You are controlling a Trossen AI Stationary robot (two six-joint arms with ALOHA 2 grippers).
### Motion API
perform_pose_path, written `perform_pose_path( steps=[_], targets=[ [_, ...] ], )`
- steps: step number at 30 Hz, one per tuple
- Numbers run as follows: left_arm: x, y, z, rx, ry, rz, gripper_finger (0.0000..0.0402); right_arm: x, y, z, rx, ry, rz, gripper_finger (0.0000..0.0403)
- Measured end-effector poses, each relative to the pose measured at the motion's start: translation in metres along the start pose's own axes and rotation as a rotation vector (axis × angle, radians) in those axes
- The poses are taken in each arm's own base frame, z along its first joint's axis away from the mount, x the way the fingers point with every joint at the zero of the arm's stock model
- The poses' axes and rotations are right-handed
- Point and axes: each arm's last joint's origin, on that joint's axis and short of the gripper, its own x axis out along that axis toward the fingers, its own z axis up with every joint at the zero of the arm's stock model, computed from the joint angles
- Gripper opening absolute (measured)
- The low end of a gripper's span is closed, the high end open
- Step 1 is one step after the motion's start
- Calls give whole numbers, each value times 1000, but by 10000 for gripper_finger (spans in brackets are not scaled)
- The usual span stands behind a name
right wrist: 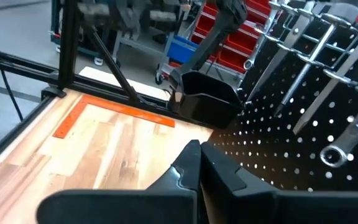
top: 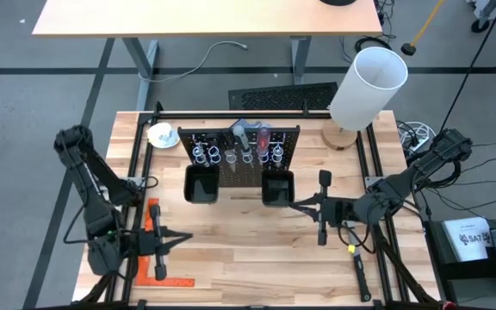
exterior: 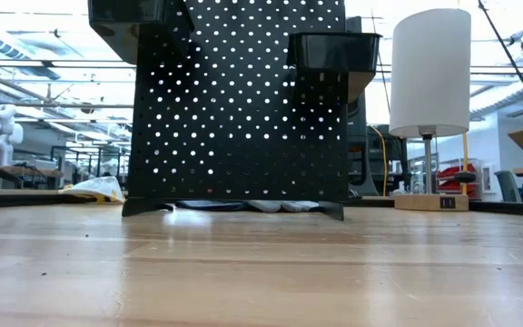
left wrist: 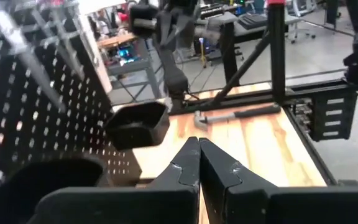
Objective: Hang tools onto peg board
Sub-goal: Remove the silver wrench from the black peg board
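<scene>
We find the peg board standing upright near the far edge of the tabletop, about midway along it, with its two black bins mounted well above its foot on the near side. The tools already hang in the row of wire rings along its upper part: from above we make out silvery shafts and a red handle, and the right wrist view shows several shafts and a wrench slanting down the panel.

Loose on the tabletop we see a hammer lying near the right edge toward the front, and an orange square ruler near the left front corner; whether either is meant for the board we cannot tell. We judge the hanging largely done, with the hammer perhaps the one item left.

The left tool hangs over the left front part of the tabletop, its fingers pressed together on nothing. The right tool sits by the hammer toward the right edge, likewise pressed together and empty.

A white lamp stands at the far right corner.
</scene>
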Motion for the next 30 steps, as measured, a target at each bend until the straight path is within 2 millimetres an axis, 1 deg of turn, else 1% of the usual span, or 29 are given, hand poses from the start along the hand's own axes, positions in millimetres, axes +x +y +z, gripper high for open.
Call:
perform_pose_path(
  steps=[7,12,17,21,24,30],
  targets=[
    [-3,12,-52,-102,8,13,4,0,2,7,5,-113,72,0],
    [-4,16,-79,-142,-34,6,4,-2,2,-2,-27,-173,76,0],
    [-5,20,-100,-168,-48,-17,4,-16,-7,-19,-3,-208,81,0],
    [-6,22,-110,-199,-55,-47,4,-32,-18,-37,61,-270,61,0],
    [-6,24,-114,-214,-64,-61,4,-41,-22,-56,94,-313,48,0],
    [-3,25,-115,-211,-60,-80,4,-57,-32,-91,175,-365,-16,0]
  ],
)
